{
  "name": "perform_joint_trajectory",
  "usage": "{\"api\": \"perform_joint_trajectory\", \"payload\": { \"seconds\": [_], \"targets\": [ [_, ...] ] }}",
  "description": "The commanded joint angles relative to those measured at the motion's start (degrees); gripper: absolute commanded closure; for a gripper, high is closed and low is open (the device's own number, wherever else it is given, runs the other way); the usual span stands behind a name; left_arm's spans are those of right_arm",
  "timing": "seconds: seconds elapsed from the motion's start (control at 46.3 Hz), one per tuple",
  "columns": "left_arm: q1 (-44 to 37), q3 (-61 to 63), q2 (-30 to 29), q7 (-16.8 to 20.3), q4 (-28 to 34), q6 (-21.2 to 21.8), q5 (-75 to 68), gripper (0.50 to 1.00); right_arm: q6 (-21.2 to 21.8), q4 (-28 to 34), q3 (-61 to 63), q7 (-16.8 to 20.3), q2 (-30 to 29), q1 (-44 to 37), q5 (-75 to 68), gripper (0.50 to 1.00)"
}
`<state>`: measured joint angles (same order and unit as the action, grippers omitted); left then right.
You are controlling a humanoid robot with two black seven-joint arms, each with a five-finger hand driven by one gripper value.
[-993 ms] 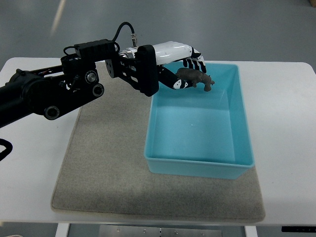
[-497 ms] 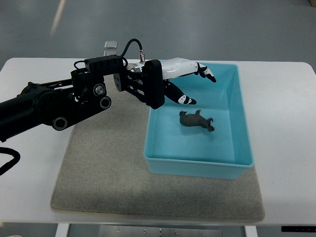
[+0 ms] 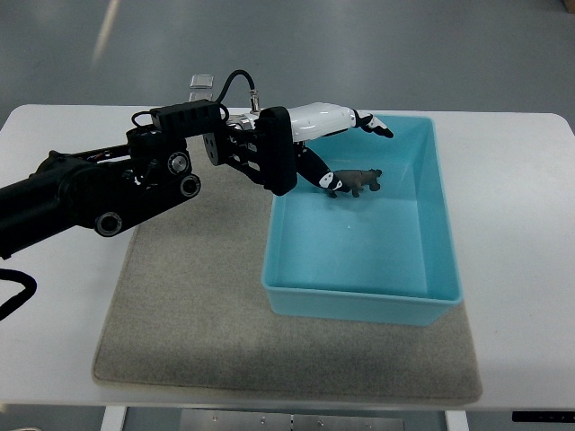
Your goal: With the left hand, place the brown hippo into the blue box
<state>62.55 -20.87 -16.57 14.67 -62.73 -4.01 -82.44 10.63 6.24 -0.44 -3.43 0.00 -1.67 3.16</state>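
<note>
Hippo (image 3: pixel 359 182) is small, dark brown, w/ short legs. It sits inside blue box (image 3: pixel 364 235), near the far wall. Left hand (image 3: pixel 337 144) is open, fingers straight, holding nothing. Hippo is just below the hand, right by its thumb tip. Box sits on grey mat (image 3: pixel 193 305) on white counter (image 3: pixel 517 224).

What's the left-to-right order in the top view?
Left arm → left hand, fingers open over the blue box's far left corner → brown hippo in the box → bare white table.
</note>
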Motion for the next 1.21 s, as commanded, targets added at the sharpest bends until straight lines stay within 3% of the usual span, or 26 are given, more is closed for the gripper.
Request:
{"api": "perform_joint_trajectory", "payload": {
  "seconds": [0.0,0.41,0.432,0.691,1.188],
  "targets": [
    [0.2,-0.1,-0.4,0.0,1.4,0.1,0.0,0.621,0.0,0.0,0.0,0.0,0.0,0.0,0.0,0.564],
    [0.8,-2.9,-2.9,0.0,11.4,1.6,0.1,0.621,0.0,0.0,0.0,0.0,0.0,0.0,0.0,0.564],
    [0.8,-2.9,-3.2,0.0,13.9,1.7,0.1,0.615,0.0,0.0,0.0,0.0,0.0,0.0,0.0,0.564],
    [0.1,-2.8,-3.2,0.0,18.1,6.1,1.4,0.506,0.0,0.0,0.0,0.0,0.0,0.0,0.0,0.564],
    [0.0,-2.3,-5.2,0.0,23.1,6.0,9.6,0.504,0.0,0.0,0.0,0.0,0.0,0.0,0.0,0.564]
  ]
}}
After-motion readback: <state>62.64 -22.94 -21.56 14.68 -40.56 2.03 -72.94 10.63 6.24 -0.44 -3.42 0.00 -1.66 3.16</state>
